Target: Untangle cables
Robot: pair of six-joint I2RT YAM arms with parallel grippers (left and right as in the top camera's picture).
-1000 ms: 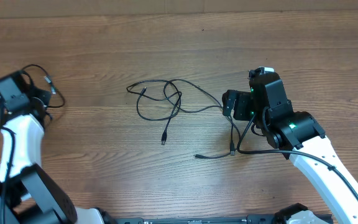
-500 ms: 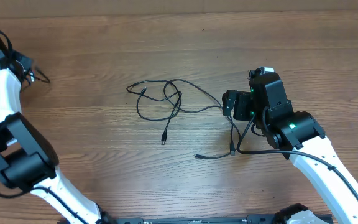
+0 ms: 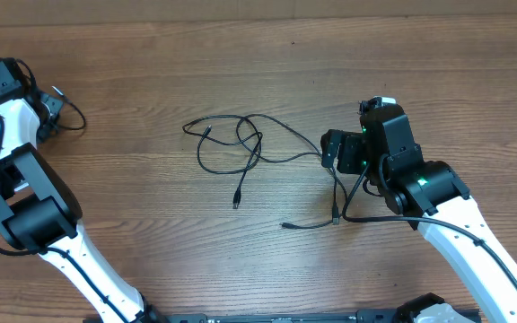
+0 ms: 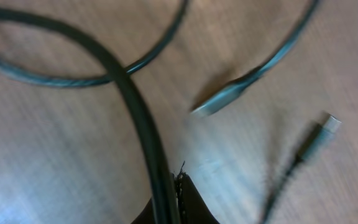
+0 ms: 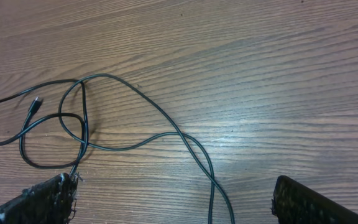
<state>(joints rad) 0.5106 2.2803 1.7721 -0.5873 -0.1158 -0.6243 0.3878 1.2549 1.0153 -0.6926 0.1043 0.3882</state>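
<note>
Swung left gripper (image 3: 45, 103) inward from far left, pinched tight on one freed cable (image 3: 74, 117) | means one strand separated, well apart from remaining cables (image 3: 240, 148), looped and crossing at centre, more pulls likely needed | right gripper (image 3: 328, 150) unmoved, spread wide over tangle's right end, holding nothing | containers: none visible

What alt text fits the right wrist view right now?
Thin black cables lie in loose overlapping loops on a wooden table, tangled toward the left, with one small plug end at the far left. A strand runs down between the fingers of the open right claw, which holds nothing.
</note>
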